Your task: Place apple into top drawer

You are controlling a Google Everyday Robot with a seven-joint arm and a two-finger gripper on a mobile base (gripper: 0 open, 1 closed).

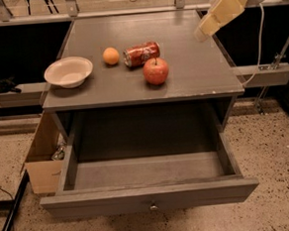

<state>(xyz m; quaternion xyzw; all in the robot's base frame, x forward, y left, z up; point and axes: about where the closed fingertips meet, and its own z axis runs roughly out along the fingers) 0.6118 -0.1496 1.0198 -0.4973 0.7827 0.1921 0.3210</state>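
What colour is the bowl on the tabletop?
The bowl is cream-white, camera view; the end effector hovers at upper right.

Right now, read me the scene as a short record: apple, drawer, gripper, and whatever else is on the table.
apple: on the tabletop, in front of the soda can, not held
top drawer: pulled open, nothing inside
gripper: above the tabletop's far right edge, apart from the apple
also on top: bowl, orange fruit

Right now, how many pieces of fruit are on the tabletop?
2: the apple near the front, and the orange fruit farther back left, beside the soda can. The end effector hovers above the right edge of the table.
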